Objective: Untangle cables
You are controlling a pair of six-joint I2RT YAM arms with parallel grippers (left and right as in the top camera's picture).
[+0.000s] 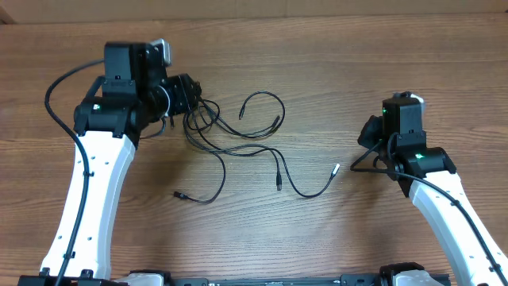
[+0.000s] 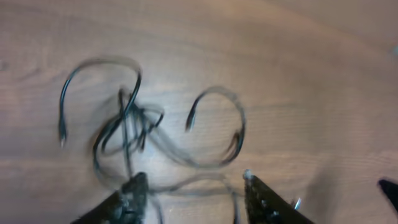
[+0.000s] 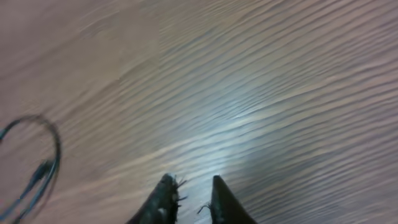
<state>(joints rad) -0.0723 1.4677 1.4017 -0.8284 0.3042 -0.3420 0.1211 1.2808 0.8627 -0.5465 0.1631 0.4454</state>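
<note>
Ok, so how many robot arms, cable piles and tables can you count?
Robot arms: 2, the left arm and the right arm
Cable tangle: 1, too knotted to count single cords
Wooden table: 1
Total: 4

Overhead looks straight down at the table (image 1: 317, 48); wrist views face it closely, all sharing cables (image 2: 127, 124).

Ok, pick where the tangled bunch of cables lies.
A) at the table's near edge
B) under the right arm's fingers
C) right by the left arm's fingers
C: the cables bunch right ahead of the left fingers; the right fingers have only table under them.
</note>
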